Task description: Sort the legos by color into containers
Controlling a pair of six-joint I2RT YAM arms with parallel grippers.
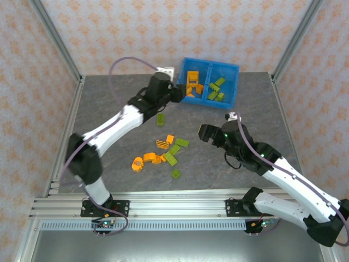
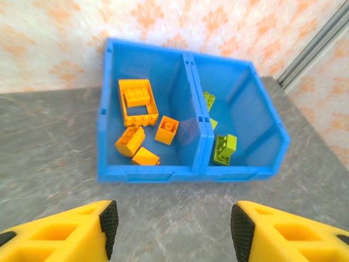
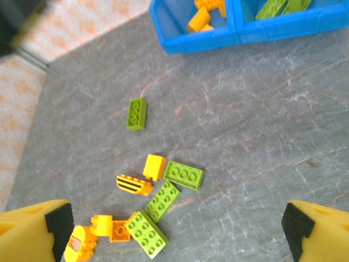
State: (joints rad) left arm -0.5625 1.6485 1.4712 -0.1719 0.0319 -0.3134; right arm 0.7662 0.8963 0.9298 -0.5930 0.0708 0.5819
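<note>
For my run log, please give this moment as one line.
left fingers open, empty, facing bin | right fingers open, empty, over loose legos | sorting unfinished

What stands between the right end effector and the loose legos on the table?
Nothing visible does. The open right end effector faces the loose legos with only bare table between them.

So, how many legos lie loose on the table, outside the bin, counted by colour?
Green legos: 5
Orange legos: 6 (the ones in the left cluster are hard to separate)
Total: 11
</note>
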